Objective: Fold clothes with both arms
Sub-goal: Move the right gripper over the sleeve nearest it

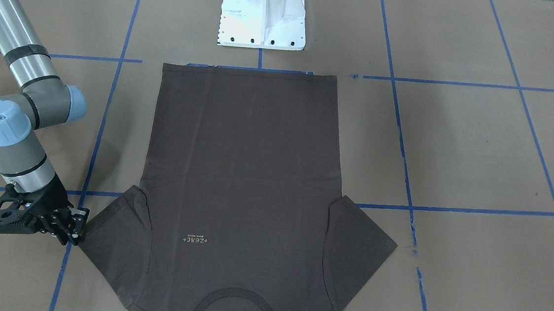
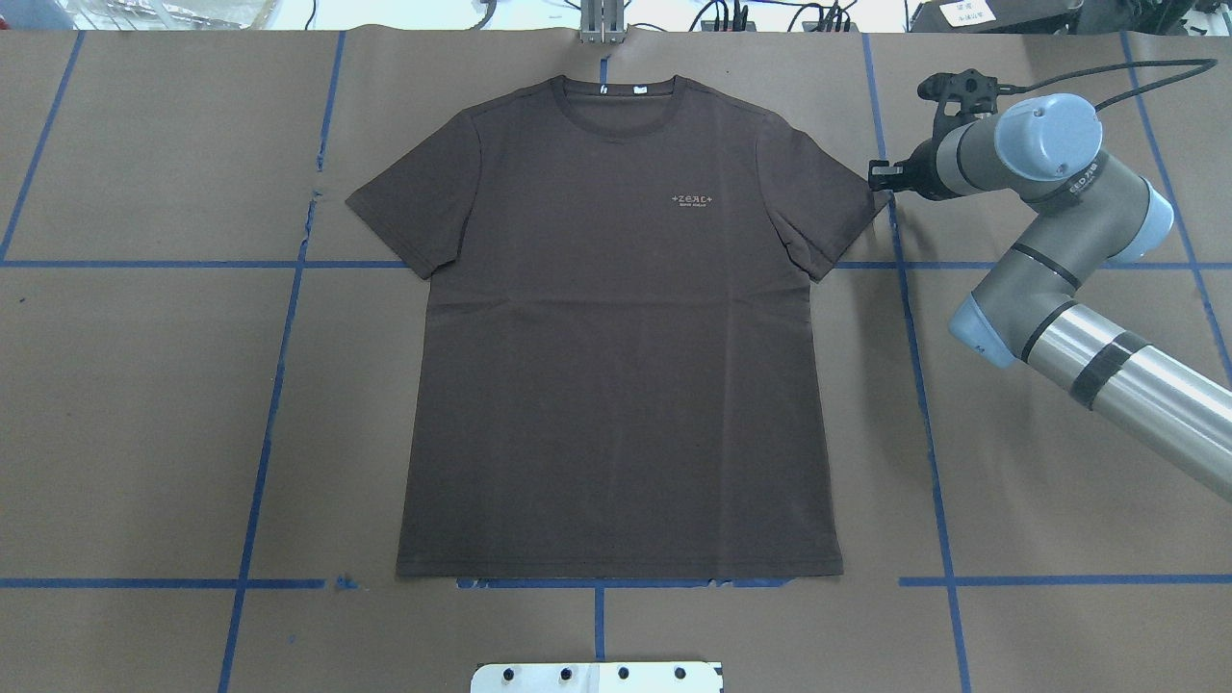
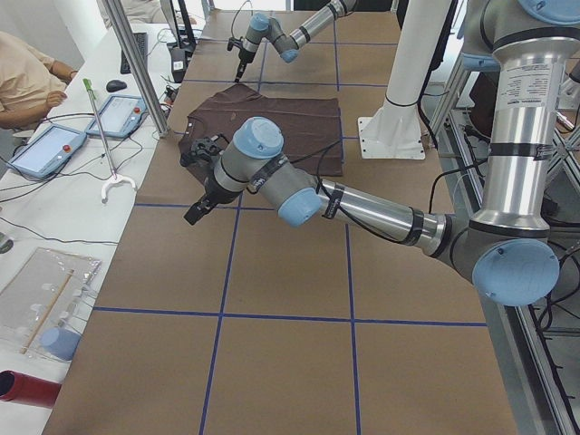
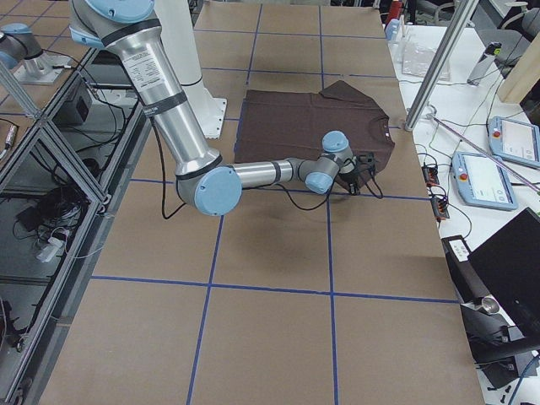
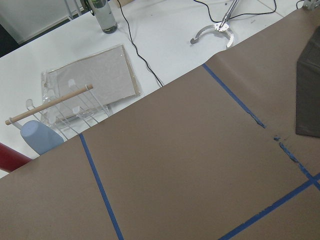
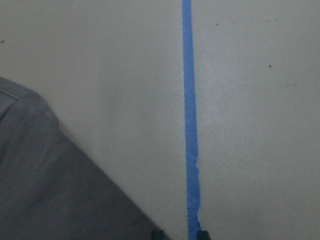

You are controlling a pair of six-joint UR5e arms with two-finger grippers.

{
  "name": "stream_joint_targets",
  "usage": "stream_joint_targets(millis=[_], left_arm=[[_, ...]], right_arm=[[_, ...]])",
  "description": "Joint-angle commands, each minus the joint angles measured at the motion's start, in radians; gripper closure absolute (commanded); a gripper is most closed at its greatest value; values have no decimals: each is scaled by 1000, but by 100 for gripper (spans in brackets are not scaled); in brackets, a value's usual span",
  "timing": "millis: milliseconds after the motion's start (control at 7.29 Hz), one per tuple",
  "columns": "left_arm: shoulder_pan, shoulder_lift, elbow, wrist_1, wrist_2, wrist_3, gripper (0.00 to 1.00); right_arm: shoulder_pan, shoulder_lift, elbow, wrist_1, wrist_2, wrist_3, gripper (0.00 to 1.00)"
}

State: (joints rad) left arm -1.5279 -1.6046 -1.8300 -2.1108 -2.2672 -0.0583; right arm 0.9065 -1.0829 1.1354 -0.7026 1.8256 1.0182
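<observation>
- The brown T-shirt [image 2: 616, 366] lies flat in the middle of the table [image 2: 1059, 462], front side up.
- Its round collar [image 2: 621, 106] points away from the robot. The small pale letters [image 2: 696, 199] are on the chest.
- The right gripper [image 2: 878, 177] is low, just beside the tip of one sleeve [image 2: 818, 207].
- Its fingertips [image 6: 158, 234] are only a little apart and hold nothing. A blue tape line [image 6: 189, 125] shows between them.
- The left gripper [image 3: 195, 214] hangs over the brown paper, apart from the shirt. I cannot tell how its fingers stand.
- A white stand [image 1: 263, 13] sits by the shirt's bottom edge.
</observation>
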Motion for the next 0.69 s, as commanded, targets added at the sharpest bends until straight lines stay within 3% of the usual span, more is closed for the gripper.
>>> stream_joint_targets(millis=[0,412,549], left_arm=[[0,0,0,0,0,0,0],[0,0,-2,2,0,2,0],[0,0,-2,2,0,2,0]], right_arm=[[-5,-3,-2,-1,-2,-1,45],[-14,-3,-3,-2,-2,0,51],[-14,-3,-2,-2,-2,0,59]])
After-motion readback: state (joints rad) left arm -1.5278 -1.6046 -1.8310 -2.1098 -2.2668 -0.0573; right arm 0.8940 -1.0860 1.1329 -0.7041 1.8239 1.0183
